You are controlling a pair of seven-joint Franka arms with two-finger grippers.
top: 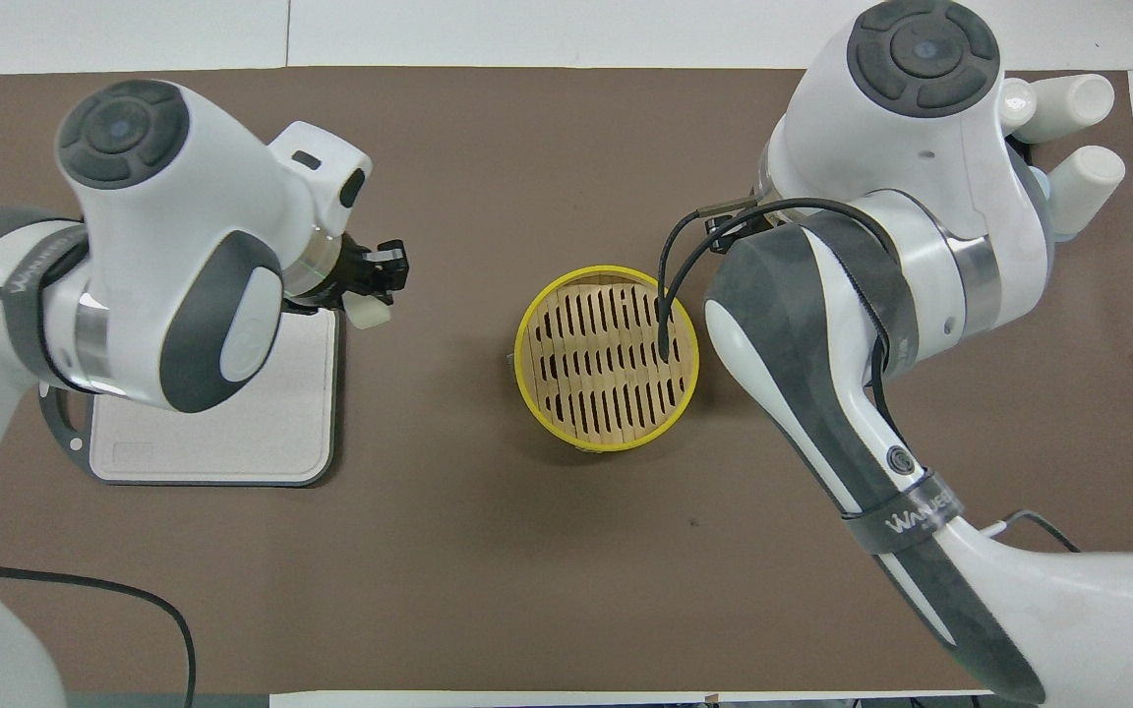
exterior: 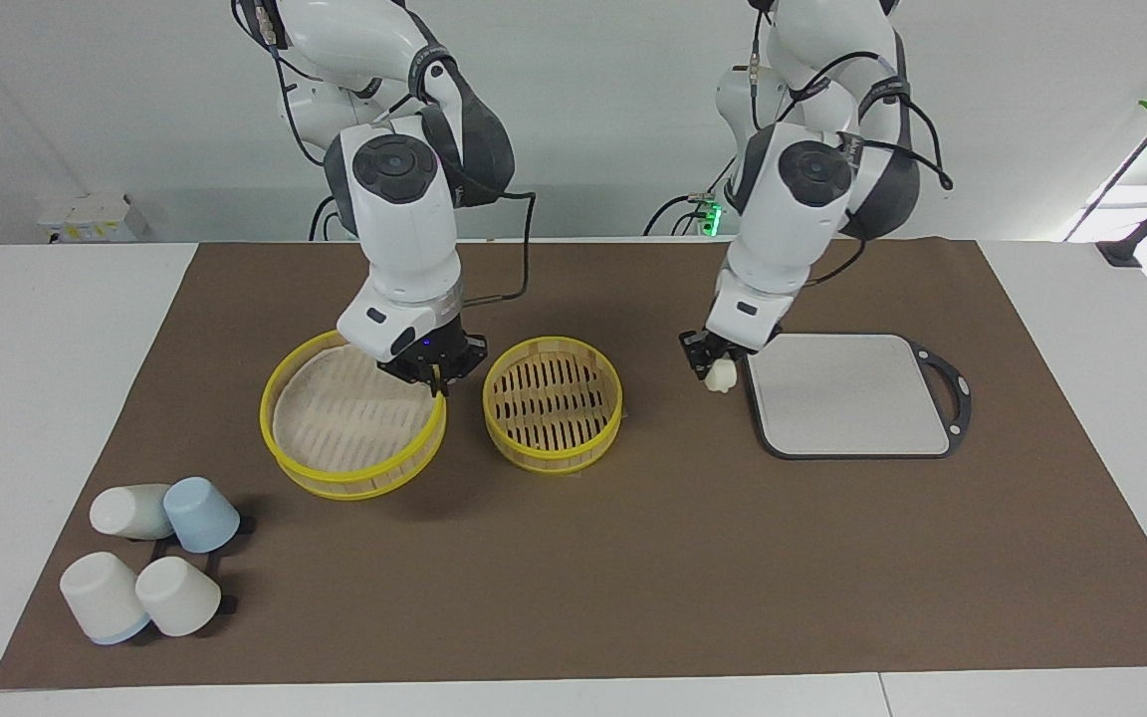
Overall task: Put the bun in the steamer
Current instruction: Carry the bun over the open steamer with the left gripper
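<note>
Now left hand [exterior: 716,364] pinches the bun [exterior: 721,375] (beside the steamer [exterior: 553,403]).

From overhead, my right arm [top: 881,295] covers the lid [exterior: 354,428], its gripper and 2 of the 4 cups [top: 1068,138]; I only see those in the facing view. My left arm [top: 163,265] hides a corner of the grey board [top: 222,442]. In the facing view both arms' upper links run off the top edge.
</note>
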